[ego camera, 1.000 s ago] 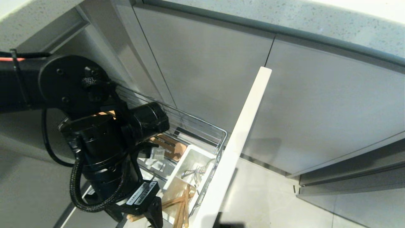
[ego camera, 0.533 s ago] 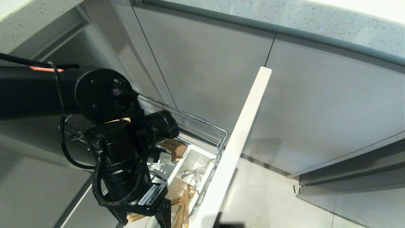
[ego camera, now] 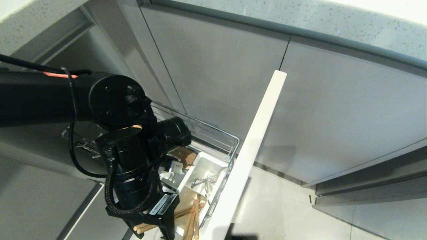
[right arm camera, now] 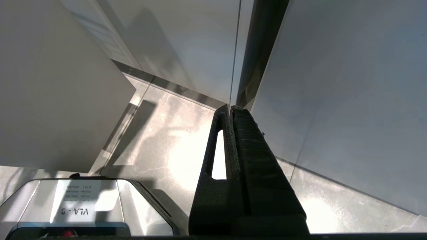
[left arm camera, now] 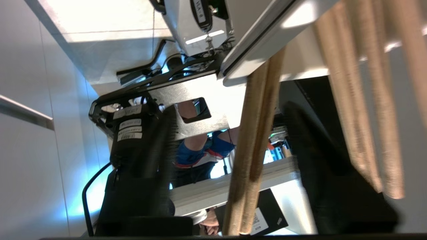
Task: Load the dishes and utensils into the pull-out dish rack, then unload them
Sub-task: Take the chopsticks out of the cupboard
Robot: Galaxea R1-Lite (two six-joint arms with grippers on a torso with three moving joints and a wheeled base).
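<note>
Left gripper point(left arm camera: 230, 160): reaches down at the near end of the pull-out dish rack point(ego camera: 233, 141), its jaws partly drawn in and standing either side of a pair of chopsticks point(left arm camera: 255, 143). Contact cannot be confirmed; the pads look a little clear of the wood.

Held item: none for certain. The pair runs lengthwise through the gap between the dark fingers point(left arm camera: 156, 156), the two sticks lying tight against each other.

Beside the tool: a second bundle of wooden sticks point(left arm camera: 363, 110) hangs just outside one finger, blurred and close to the lens.

Under the tool: the white utensil tub point(ego camera: 203, 171) sits at the front of the rack, just behind the pale front panel point(ego camera: 257, 140). Chopstick ends point(ego camera: 191, 220) lean out of the tub's near end right beside the gripper, and silver metal utensils point(ego camera: 203, 182) lie further in.

Step in hand: probably gripping chopsticks at the tub, to lift them out.

Doing it well: close squarely on both sticks together, midway along, so neither slips free or twists; keep the outer bundle out of the jaws; draw along the sticks' own line so the tips clear the tub rim and wire.

Count: two sticks between the fingers; at least three more alongside, blur prevents a firm number; one tub; one rack.

Right gripper point(right arm camera: 232, 146): parked well away over the floor by the cabinet doors, fingers pressed together, empty.
</note>
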